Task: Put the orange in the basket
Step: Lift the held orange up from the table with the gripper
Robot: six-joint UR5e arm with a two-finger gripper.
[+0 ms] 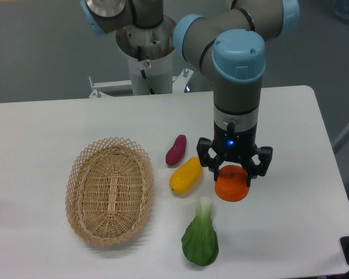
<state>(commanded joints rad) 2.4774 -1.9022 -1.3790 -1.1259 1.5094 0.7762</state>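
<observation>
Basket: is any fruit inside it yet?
No, the basket holds nothing; the orange is held above the table right of it by the gripper.

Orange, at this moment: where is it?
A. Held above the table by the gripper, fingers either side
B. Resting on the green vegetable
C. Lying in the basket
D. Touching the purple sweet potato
A. The orange is held above the white table by the gripper, whose fingers straddle its top; the basket off to the side holds nothing.
</observation>
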